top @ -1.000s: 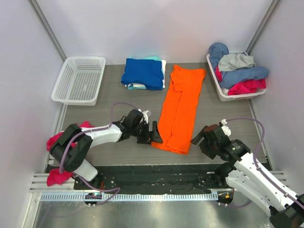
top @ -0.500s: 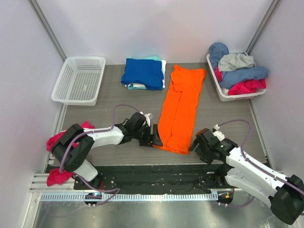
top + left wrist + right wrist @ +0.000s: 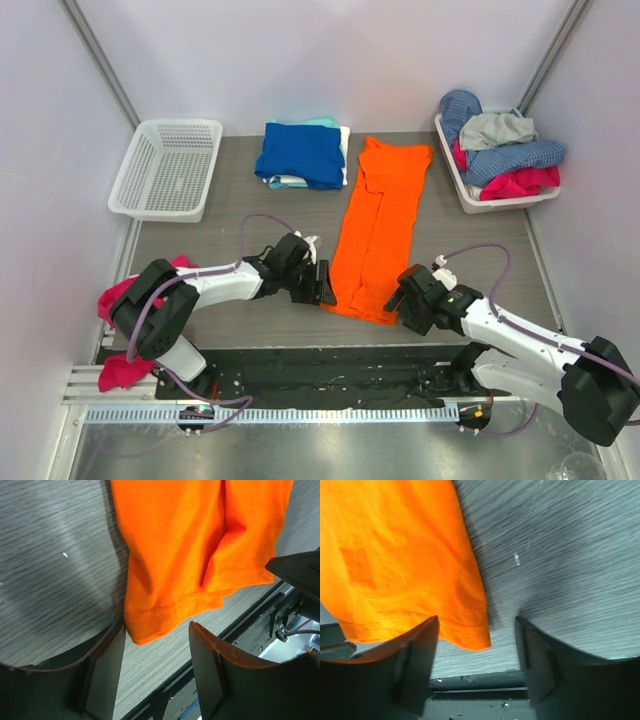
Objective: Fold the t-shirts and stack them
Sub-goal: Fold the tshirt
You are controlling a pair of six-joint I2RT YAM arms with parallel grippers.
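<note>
A bright orange t-shirt [image 3: 378, 226] lies folded lengthwise into a long strip in the middle of the table. A folded royal blue t-shirt [image 3: 300, 153] tops a stack with pale teal and white cloth at the back. My left gripper [image 3: 325, 290] is open at the strip's near left corner [image 3: 145, 630], which lies between the jaws. My right gripper [image 3: 403, 305] is open at the near right corner [image 3: 470, 635], which also lies between the jaws. Neither gripper holds anything.
A white mesh basket [image 3: 166, 168] stands at the back left. A white bin [image 3: 497, 150] of crumpled clothes stands at the back right. Pink cloth [image 3: 122, 330] lies by the left arm's base. A dark rail [image 3: 330, 365] runs along the table's near edge.
The right gripper has moved inward to the orange shirt's near right corner. The right arm has come forward and left; the left gripper has hardly moved. The shirt has not moved.
</note>
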